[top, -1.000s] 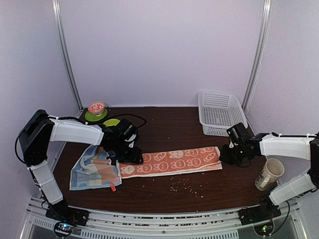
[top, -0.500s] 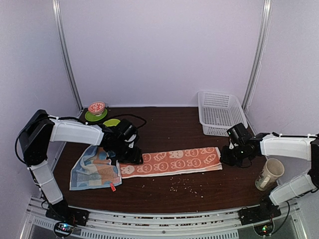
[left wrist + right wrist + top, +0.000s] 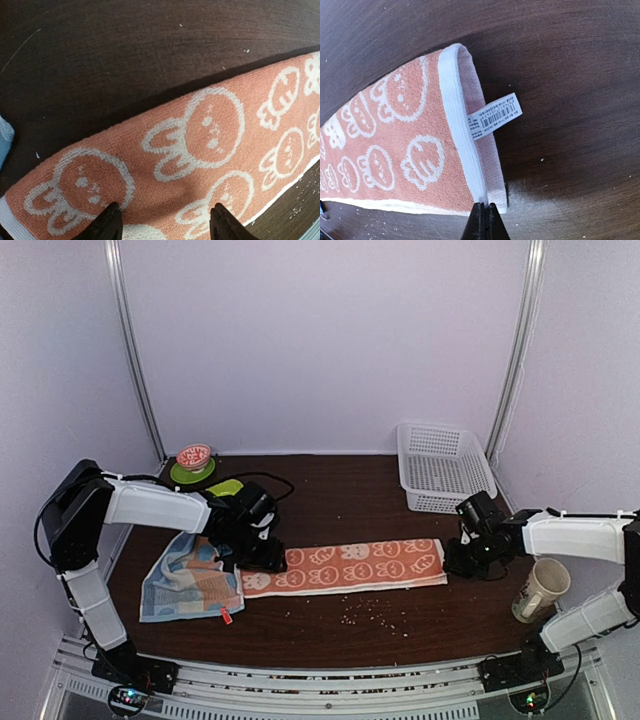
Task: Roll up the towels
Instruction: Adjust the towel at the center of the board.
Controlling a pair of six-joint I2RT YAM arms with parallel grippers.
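Orange towel (image 3: 345, 565) lay flat as a long strip across the middle of the table (image 3: 340, 500), running left to right, with no turn of a roll at either end. Blue towel (image 3: 190, 585) sat rumpled at the left. Its near corner was just beside the orange one's left end, and it was not rolled.

Left gripper (image 3: 165, 225) hung low over the orange towel's left end. Its fingers were spread and held nothing, with cloth showing between the tips.

Right gripper (image 3: 485, 216) sat at the right end, fingers pressed tight together at the near corner by the white hem, close to the barcode label (image 3: 495, 116). Could not tell whether any cloth was caught between them.

Judged the step in hand to be laying out and straightening the orange towel, with rolling not yet begun. The next move looked to call for one end being lifted, folded over on itself and rolled along the strip. The other end would need to be held down or taut so the roll ran straight.

Basket (image 3: 440, 468) and mug (image 3: 540, 590) stood clear on the right.
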